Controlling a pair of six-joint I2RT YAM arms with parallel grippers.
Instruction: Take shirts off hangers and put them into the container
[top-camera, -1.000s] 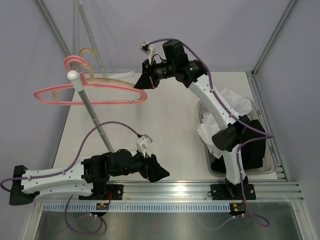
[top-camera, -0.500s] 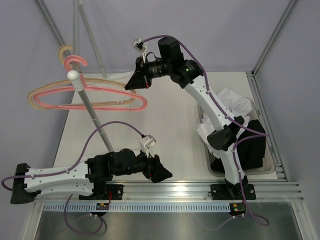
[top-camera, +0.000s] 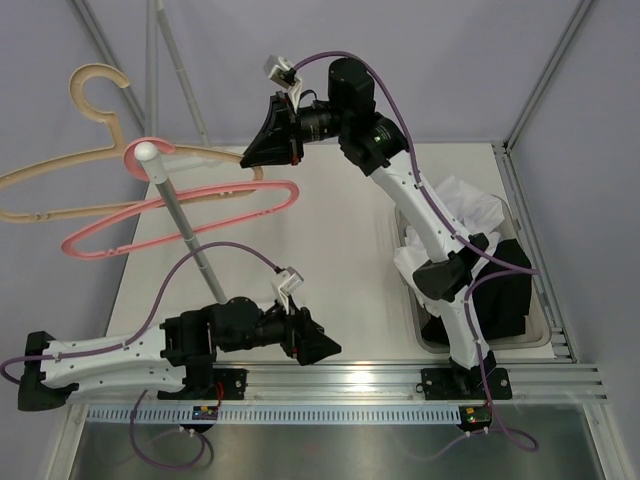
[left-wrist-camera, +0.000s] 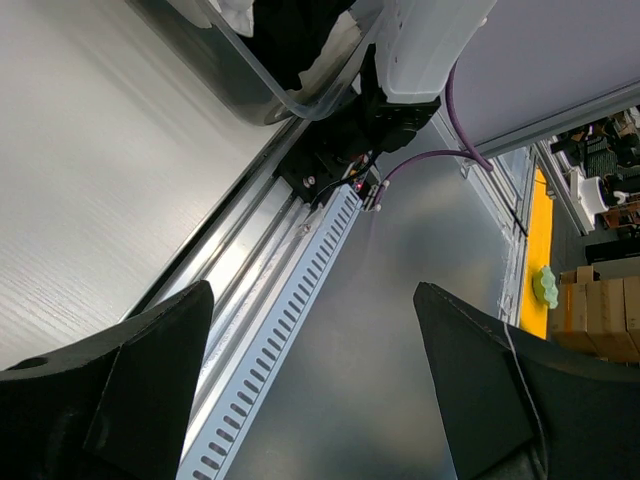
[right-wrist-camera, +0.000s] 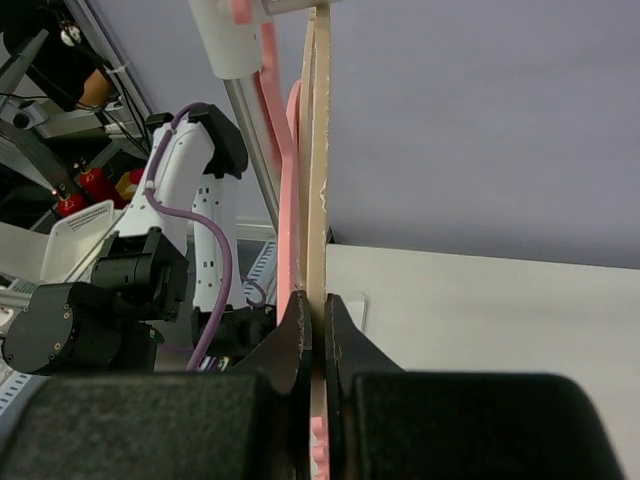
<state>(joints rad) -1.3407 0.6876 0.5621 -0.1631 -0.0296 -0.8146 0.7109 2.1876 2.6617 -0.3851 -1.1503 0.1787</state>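
Clamping the tan hanger (right-wrist-camera: 319, 150), the right hand (right-wrist-camera: 314, 305) grips its right end.

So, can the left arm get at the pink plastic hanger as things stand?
Probably yes: the left pincer is open and empty near the front edge, and nothing seems to block its way to the pink plastic hanger. The right pincer grips only the pale tan hanger.

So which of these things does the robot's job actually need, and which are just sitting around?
Part of the job: white shirt, black shirt, both in the container; tan hanger, clamped in the right gripper; pink hanger.
Just there: grey rack pole, table, metal rail.
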